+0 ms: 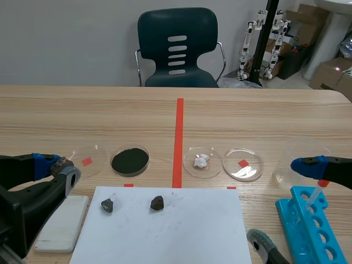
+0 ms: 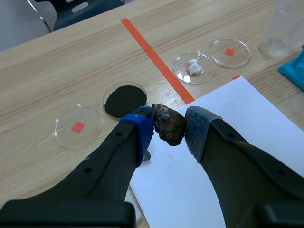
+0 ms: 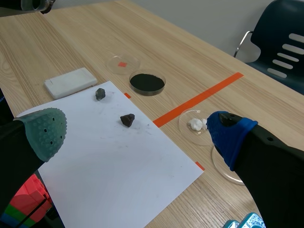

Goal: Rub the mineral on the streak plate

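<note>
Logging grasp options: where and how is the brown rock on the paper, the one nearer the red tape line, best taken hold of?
Probably from straight above, pinching the brown rock across its middle: it is a small lump lying on the paper, apart from the grey rock, sides free.

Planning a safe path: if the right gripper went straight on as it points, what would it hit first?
The right gripper, open, would probably meet the paper first; a dark rock lies farther on. Depth is unclear.
</note>
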{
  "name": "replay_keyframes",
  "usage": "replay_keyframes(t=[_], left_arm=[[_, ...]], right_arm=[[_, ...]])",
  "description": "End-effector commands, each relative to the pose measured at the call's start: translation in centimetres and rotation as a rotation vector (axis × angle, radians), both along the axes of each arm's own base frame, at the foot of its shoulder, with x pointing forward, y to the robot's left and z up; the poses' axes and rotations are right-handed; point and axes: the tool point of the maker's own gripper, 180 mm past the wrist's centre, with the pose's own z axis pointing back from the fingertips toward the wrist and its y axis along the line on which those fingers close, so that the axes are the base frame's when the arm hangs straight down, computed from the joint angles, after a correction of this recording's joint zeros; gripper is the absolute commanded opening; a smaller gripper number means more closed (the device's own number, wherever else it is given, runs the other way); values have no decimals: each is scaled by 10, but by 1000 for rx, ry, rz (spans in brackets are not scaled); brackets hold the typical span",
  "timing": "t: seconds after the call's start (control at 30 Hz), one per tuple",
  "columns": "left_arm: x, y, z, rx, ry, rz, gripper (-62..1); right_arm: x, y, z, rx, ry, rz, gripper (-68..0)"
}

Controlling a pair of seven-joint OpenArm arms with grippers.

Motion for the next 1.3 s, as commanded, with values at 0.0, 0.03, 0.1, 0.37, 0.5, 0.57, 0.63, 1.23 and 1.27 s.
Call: replay_keyframes(t=[0.0,0.03,0.1,0.37,0.5,0.57,0.63,1.23,1.27], left_arm=[[2,-2,8,-22,-29,4,-483],[2,-2,8,-22,-29,4,-483],[2,-2,8,-22,-29,4,-483],[2,-2,8,-22,-29,4,-483],[2,-2,8,-22,-29,4,-483],[2,-2,8,-22,-29,4,-483],[2,-2,8,-22,-29,4,-483],[22,24,-43,79,225,165,-483],[24,28,-50,88,253,182,-483]], right_arm=[[3,-1,7,13,-21,1,-54],[3,-1,7,13,-21,1,-54],[3,-1,7,13,-21,1,-54],[3,-1,7,13,-21,1,-54],[3,-1,7,13,-21,1,-54],[3,-1,7,13,-21,1,-54],[3,-1,7,13,-21,1,-54],[3,-1,7,13,-21,1,-54],[3,-1,7,13,-21,1,-54]])
